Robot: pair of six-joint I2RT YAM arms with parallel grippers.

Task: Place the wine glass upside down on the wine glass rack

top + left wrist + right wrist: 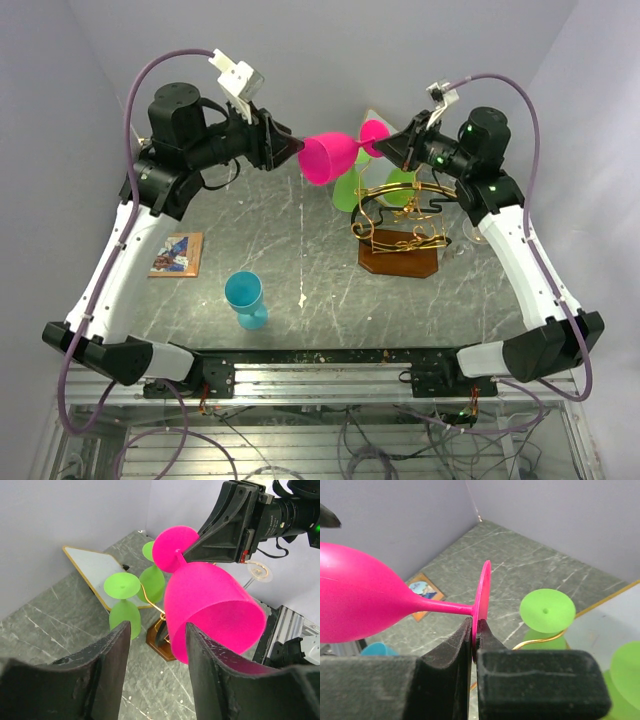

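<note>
**WINE GLASS HELD IN THE AIR, LEFT OF THE RACK**

1. Task item. The pink wine glass [328,158] lies on its side in the air, off the desk [300,250]. It sits higher than the wine glass rack [400,240], on the rack's far-left side, and does not touch it. Its bowl mouth points away from the rack, and its foot faces the rack.

2. Right claw [385,147]. It is closed flat on the foot disc of the wine glass. The right wrist view shows the disc edge pinched between both fingers, with the stem running out sideways to the bowl.

3. Left claw [293,147]. It is at the bowl mouth, on the side away from the rack. Its fingers [115,670] are parted with a clear gap and grip nothing. The left wrist view shows the bowl rim right beside one finger.

4. Surroundings.
   - Two green glasses [125,611] stand foot-up at the rack's far side.
   - A white, gold-edged panel [97,569] lies beyond the rack.
   - A teal glass [245,298] rests on the desk, left of the rack and nearer the arm bases.
   - A picture card [177,253] lies farther left.
</note>
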